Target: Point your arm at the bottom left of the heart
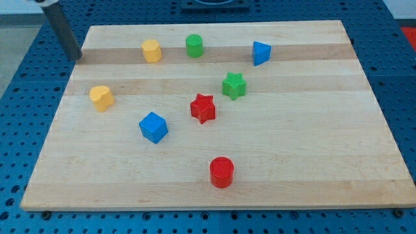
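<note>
Dark rod's tip, with no fingers to open or close, rests beyond the wooden bench's upper-left edge; it should approach the yellow heart-shaped block from its bottom-left without touching.

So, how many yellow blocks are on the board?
2: a yellow hexagon block near the view's top left, and a yellow heart block at the view's left. None seems hidden.

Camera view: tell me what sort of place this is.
Probably a robotics lab bench. A wooden board lies on a blue perforated table, small coloured blocks such as the red star and blue cube are scattered on it, and my tip sits at the board's top-left edge.
</note>
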